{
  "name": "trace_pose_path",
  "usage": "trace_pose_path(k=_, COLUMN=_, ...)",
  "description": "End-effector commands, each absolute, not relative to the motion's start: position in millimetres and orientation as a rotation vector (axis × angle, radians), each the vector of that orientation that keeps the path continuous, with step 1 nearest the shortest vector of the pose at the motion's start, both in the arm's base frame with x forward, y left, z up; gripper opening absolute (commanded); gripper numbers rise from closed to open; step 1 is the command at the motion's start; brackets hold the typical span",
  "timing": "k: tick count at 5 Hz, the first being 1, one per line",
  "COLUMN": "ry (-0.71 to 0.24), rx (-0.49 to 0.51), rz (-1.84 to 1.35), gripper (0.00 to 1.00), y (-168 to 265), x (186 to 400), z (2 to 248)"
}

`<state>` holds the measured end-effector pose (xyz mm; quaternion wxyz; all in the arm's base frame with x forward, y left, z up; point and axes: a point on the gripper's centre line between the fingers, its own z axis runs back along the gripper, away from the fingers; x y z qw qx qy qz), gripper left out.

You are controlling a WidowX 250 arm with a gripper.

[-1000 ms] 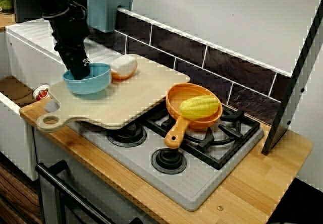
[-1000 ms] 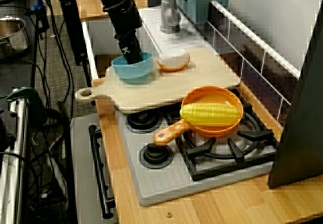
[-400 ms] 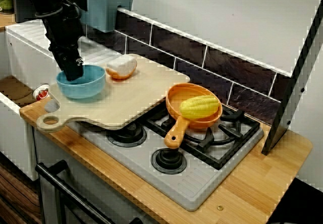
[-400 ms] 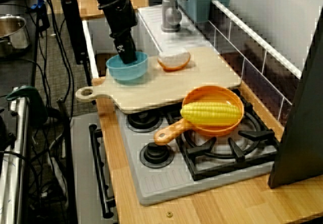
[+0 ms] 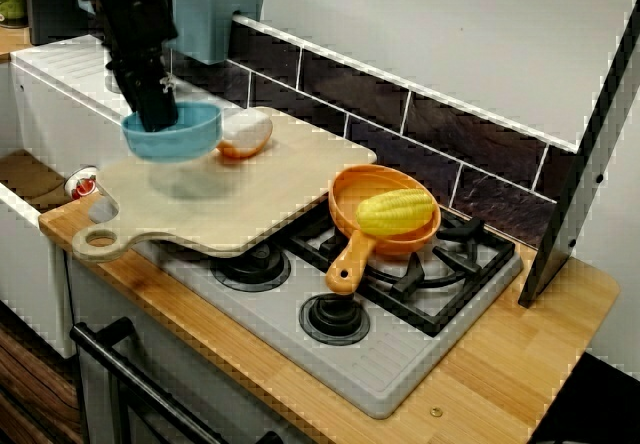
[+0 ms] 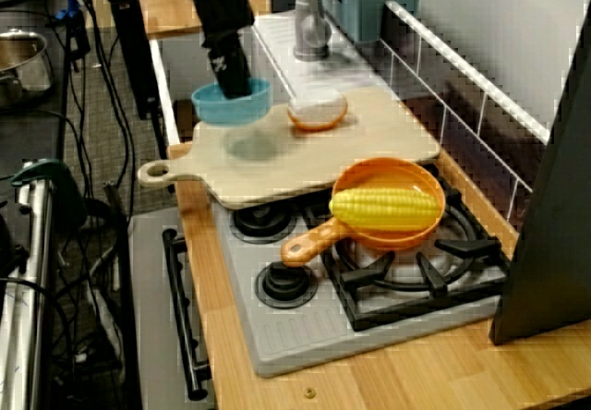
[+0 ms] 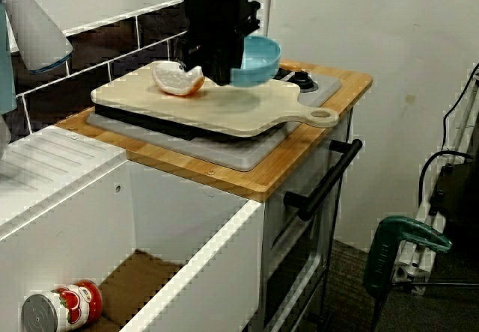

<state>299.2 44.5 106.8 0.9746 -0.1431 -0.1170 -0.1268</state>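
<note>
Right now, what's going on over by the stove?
The claw grips the blue bowl by its rim and holds it in the air just above the cutting board, which lies partly over the stove. An orange-and-white food piece sits on the board nearby. A corn cob rests in the orange pan.

My gripper (image 5: 153,116) hangs the bowl (image 5: 182,132) above the cutting board (image 5: 270,189), 9 o'clock end. Bun (image 5: 246,132) on board, bowl's 3 o'clock. Pan (image 5: 345,189) on stove (image 5: 400,354) at 4 o'clock, corn (image 5: 396,211) in it.
</note>
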Motion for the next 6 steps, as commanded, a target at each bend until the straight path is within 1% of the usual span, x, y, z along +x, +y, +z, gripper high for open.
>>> trace_pose_path(k=1, ry=-0.285, rx=-0.333, rz=-0.292, gripper=0.00, y=33, x=312, z=142)
trace_pose_path(k=2, ry=-0.310, rx=-0.330, rz=-0.290, gripper=0.00, y=18, x=315, z=144)
trace_pose_path(k=3, ry=-0.325, rx=-0.299, rz=-0.276, gripper=0.00, y=5, x=323, z=144)
trace_pose_path(k=4, ry=-0.335, rx=-0.282, rz=-0.295, gripper=0.00, y=-3, x=336, z=145)
trace_pose_path(k=6, ry=-0.343, rx=-0.224, rz=-0.402, gripper=0.00, y=-7, x=367, z=141)
